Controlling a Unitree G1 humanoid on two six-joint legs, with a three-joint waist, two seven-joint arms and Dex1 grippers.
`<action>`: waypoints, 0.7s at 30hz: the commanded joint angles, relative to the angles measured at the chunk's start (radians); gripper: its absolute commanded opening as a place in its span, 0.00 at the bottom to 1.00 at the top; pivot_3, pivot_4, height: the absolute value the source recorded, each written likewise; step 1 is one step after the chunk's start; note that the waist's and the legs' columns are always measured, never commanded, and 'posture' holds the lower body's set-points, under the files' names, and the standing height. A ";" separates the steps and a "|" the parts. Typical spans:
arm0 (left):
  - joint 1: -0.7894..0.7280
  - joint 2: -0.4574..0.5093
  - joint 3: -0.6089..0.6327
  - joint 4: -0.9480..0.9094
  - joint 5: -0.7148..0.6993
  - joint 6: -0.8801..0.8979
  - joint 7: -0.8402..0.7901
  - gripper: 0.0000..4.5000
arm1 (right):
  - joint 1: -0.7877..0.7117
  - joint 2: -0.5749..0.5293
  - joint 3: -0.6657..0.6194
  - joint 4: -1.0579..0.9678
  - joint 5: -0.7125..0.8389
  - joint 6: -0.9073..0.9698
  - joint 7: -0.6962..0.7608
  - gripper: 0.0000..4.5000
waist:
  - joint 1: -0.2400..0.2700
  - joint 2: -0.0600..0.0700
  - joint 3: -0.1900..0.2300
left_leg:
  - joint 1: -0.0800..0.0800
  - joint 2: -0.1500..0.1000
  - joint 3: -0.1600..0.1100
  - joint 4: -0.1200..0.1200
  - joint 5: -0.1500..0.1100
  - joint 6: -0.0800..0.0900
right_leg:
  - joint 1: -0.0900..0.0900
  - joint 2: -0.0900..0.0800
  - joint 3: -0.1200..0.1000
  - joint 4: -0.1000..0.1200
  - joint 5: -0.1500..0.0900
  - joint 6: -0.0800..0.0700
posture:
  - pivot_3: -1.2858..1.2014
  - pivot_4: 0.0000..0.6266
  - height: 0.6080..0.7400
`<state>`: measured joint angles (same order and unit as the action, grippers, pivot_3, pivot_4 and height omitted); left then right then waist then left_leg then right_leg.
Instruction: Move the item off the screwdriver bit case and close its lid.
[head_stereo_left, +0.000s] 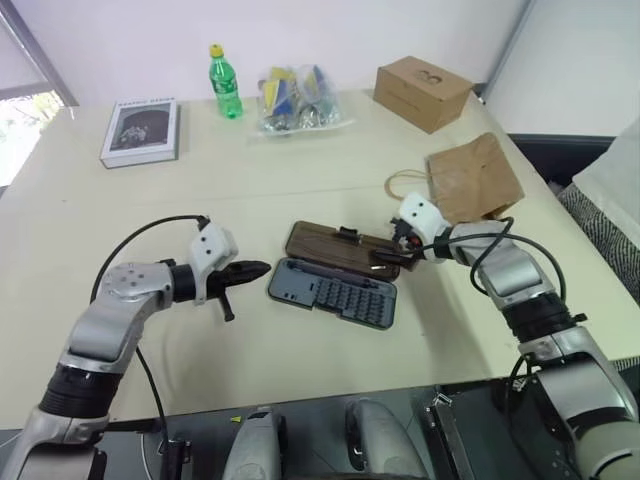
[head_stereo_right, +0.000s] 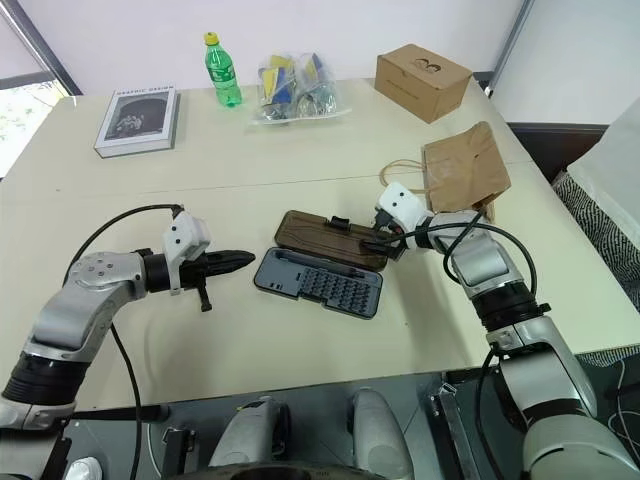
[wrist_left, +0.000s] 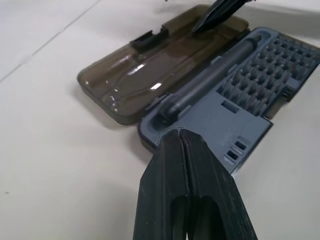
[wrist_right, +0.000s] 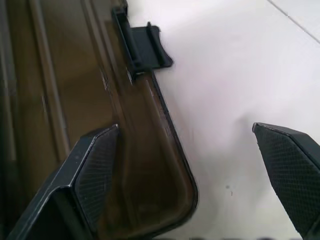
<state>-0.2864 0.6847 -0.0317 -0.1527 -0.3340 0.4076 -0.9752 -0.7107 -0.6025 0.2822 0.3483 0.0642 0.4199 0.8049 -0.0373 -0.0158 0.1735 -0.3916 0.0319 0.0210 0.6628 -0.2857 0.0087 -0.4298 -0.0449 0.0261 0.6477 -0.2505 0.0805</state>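
Note:
The screwdriver bit case lies open mid-table, its blue-grey tray (head_stereo_left: 333, 291) nearer me and the smoky brown lid (head_stereo_left: 335, 245) flat behind it. The brown paper bag (head_stereo_left: 473, 178), the item, rests on the table to the right, apart from the case. My right gripper (head_stereo_left: 385, 260) is open at the lid's right end. In the right wrist view one finger (wrist_right: 95, 175) is over the lid and the other over bare table, with the lid's edge between them and the black latch tab (wrist_right: 150, 47) beyond. My left gripper (head_stereo_left: 258, 268) is shut and empty, pointing at the tray's left end (wrist_left: 240, 115).
Along the table's far side stand a grey-covered book (head_stereo_left: 141, 131), a green bottle (head_stereo_left: 225, 82), a clear bag of packets (head_stereo_left: 297, 100) and a brown cardboard box (head_stereo_left: 422, 92). The table's front edge runs just under my arms.

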 joint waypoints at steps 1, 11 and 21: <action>-0.003 0.004 0.009 -0.027 0.005 -0.013 0.011 0.00 | -0.019 0.006 -0.032 0.066 -0.021 -0.027 -0.001 0.99 | 0.000 0.000 0.000 | 0.001 0.000 0.000 0.000 0.000 0.000 | 0.001 0.000 0.000 0.000 0.000 0.000 | 0.52 0.24 1.00; 0.004 0.007 0.018 -0.023 0.010 -0.024 0.023 0.00 | -0.024 0.020 -0.044 0.115 -0.040 -0.051 0.046 0.05 | 0.000 -0.001 -0.001 | 0.001 0.000 0.000 0.001 0.000 0.000 | 0.002 -0.001 0.000 0.000 0.000 0.000 | 0.52 0.24 1.00; -0.016 -0.001 0.019 -0.005 0.022 -0.037 0.028 0.00 | 0.001 0.013 -0.028 0.055 -0.071 -0.099 0.118 0.01 | -0.004 -0.001 -0.001 | 0.002 0.000 0.000 0.001 0.000 0.000 | 0.002 -0.001 0.000 0.001 0.000 0.000 | 0.52 0.24 1.00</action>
<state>-0.2839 0.6840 -0.0256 -0.1464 -0.3140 0.3958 -0.9519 -0.7252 -0.5838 0.2330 0.4373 0.0015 0.3510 0.8864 -0.0411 -0.0172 0.1721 -0.3900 0.0320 0.0209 0.6635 -0.2857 0.0086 -0.4281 -0.0454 0.0258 0.6486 -0.2504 0.0804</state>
